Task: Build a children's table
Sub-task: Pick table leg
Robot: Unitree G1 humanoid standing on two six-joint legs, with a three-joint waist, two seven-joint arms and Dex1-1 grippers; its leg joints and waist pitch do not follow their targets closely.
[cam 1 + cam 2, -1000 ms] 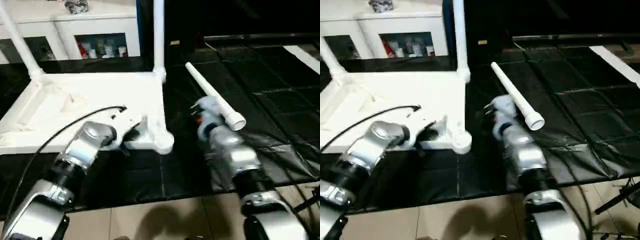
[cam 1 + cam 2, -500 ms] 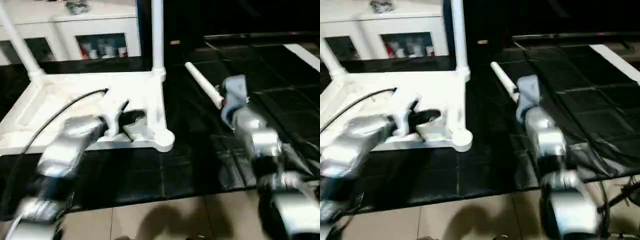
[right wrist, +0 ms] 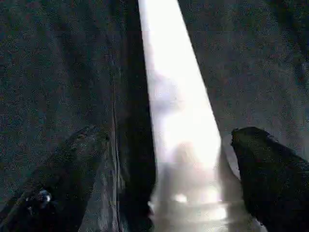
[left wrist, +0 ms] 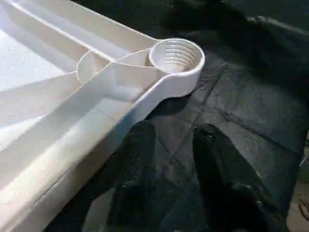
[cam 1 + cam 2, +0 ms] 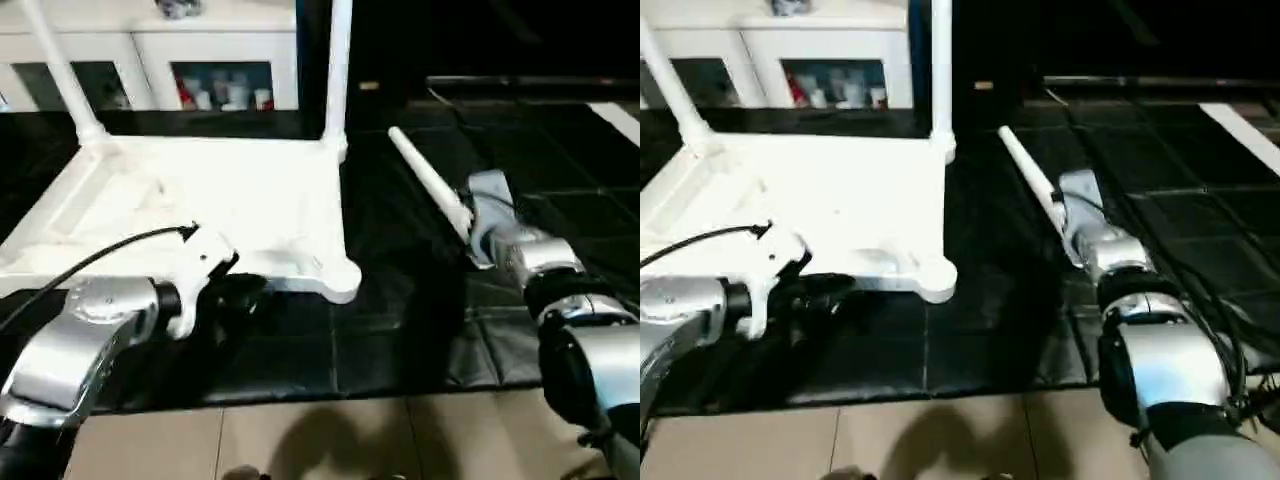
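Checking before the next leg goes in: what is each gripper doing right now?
Left gripper: fingers apart, holding nothing, beside the tabletop's empty corner socket.
Right gripper: fingers wide open on either side of the loose leg, not closed on it.

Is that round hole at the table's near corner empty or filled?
Empty: the corner socket shows bare threads inside, no leg in it.

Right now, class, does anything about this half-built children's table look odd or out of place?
Nothing looks damaged. The tabletop lies upside down with two legs upright at its far corners, the near socket is empty, and a loose leg lies on the black mat.
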